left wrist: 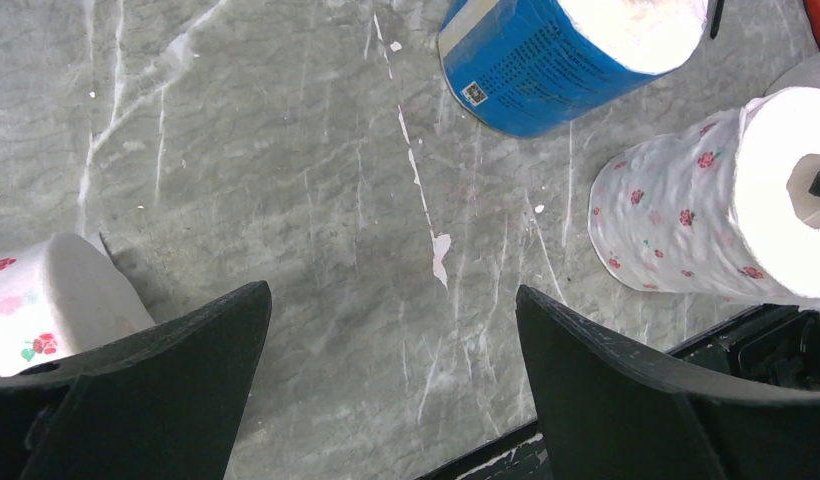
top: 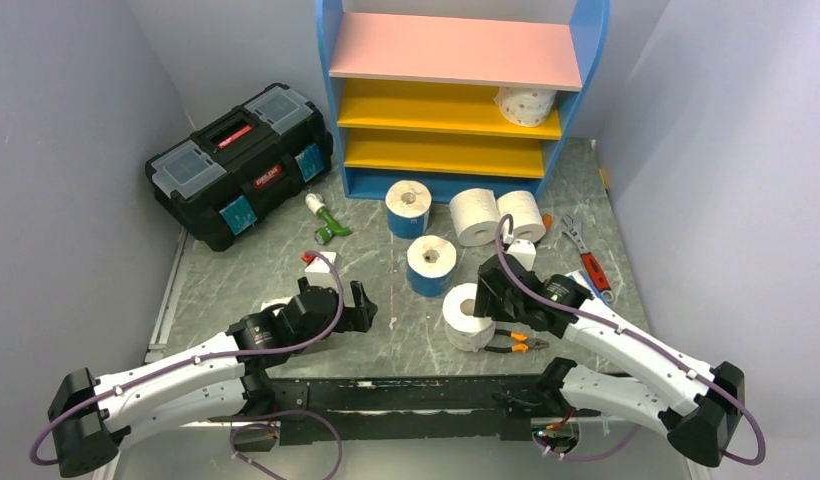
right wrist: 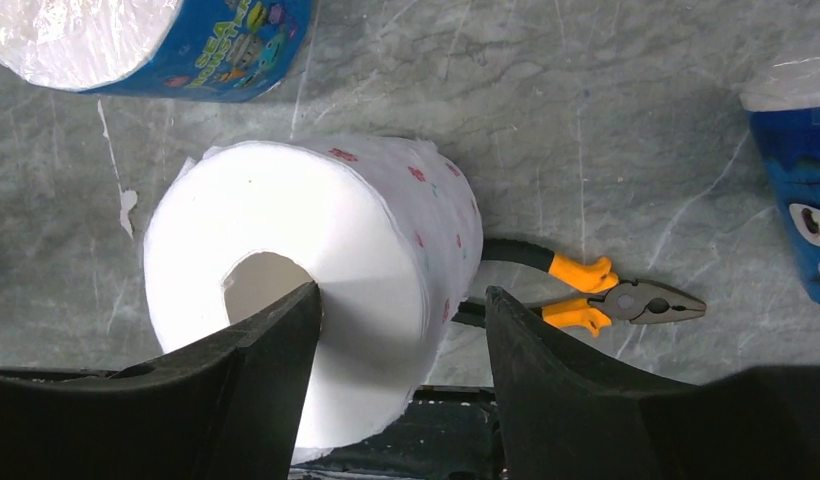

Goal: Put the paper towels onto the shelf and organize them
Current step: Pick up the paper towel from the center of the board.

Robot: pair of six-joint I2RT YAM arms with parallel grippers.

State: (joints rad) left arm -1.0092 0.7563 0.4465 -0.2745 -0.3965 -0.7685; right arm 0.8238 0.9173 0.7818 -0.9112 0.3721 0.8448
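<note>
The right end effector (right wrist: 401, 300) is open, one finger inside the core of the dotted roll (right wrist: 316, 230) by the counter (top: 386, 340) near edge; left end effector (left wrist: 391, 300) open over free counter; shelved roll (top: 526, 103) on the shelf (top: 456, 50), right side; blue roll (left wrist: 546, 70) print unreadable

Left arm (top: 176, 375) stretches low and forward, angling inward, its left tool (left wrist: 391, 300) tipped down with fingers spread really wide. Right arm (top: 636, 345) mirrors it, bent in toward the middle. The right tool (right wrist: 401, 300) also points down, fingers parted but narrower.
</note>
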